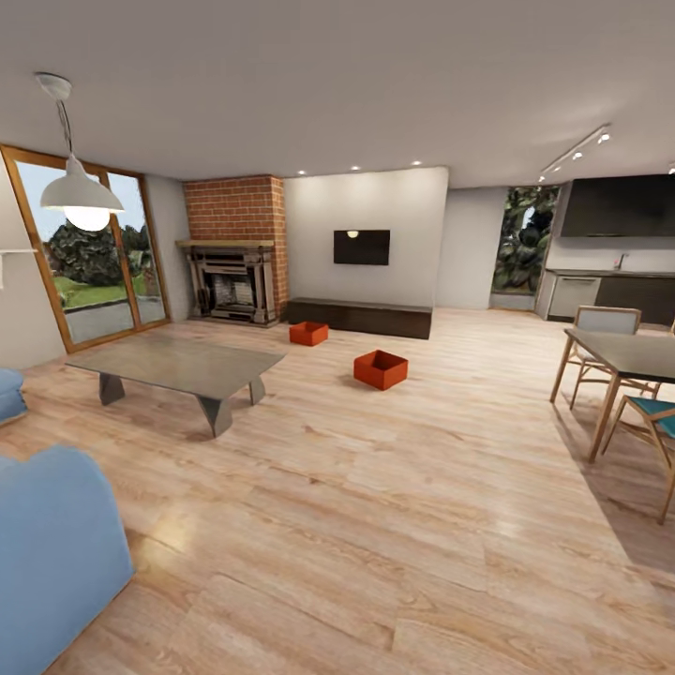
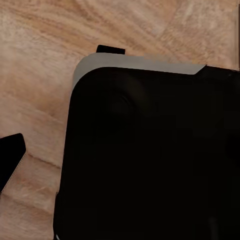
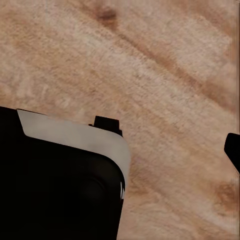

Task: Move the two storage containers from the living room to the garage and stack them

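We saw the two orange-red boxes point(image 1: 381, 368) point(image 1: 308, 333) far off on the wood floor point(image 1: 375, 525), and we could tell that our grippers were spread.

A low grey coffee table point(image 1: 178, 366) stands before a red-brick fireplace point(image 1: 234, 262), beneath a white pendant lamp point(image 1: 80, 192). A black wall television point(image 1: 362, 247) hangs above a long dark low cabinet point(image 1: 361, 317). At right, a wooden dining table point(image 1: 630, 358) stands with teal-seated chairs point(image 1: 652, 422); a blue sofa point(image 1: 52, 553) sits nearest.
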Controlling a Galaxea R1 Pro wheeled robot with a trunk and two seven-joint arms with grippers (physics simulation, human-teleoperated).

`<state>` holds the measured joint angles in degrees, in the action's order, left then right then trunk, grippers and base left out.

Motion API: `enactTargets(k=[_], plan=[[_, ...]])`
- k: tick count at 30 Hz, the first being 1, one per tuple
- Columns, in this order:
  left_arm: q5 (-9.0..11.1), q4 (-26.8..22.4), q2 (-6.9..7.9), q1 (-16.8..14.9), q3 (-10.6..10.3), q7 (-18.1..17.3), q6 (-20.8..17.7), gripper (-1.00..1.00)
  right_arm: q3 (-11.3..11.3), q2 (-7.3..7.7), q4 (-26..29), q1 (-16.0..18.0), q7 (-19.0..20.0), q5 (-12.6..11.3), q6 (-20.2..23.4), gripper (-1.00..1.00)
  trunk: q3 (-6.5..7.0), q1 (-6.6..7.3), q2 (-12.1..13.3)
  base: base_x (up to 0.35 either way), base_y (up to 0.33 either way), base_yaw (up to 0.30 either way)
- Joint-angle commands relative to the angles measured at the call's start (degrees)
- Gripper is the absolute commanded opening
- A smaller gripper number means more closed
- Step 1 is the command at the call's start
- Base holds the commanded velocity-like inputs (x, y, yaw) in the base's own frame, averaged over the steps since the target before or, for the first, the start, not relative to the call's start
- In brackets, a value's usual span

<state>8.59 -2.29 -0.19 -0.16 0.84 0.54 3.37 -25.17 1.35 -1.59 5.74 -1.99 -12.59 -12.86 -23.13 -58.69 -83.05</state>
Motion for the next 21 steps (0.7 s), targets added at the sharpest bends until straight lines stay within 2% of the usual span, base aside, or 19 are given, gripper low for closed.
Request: enactTargets(k=[1, 21], plan=[[0.4, 0.0, -0.03, 0.0, 0.0, 0.1, 0.1, 1.0, -0.5, -0.03, -0.2, 0.1, 0.0, -0.5, -0.3, 1.0, -0.06, -0.03, 0.0, 0.323, 0.0, 0.0], [0.4, 0.0, 0.01, 0.0, 0.0, 0.1, 0.1, 1.0, -0.4, -0.03, -0.2, 0.1, 0.0, -0.6, -0.3, 1.0, -0.06, -0.03, 0.0, 0.324, 0.0, 0.0]])
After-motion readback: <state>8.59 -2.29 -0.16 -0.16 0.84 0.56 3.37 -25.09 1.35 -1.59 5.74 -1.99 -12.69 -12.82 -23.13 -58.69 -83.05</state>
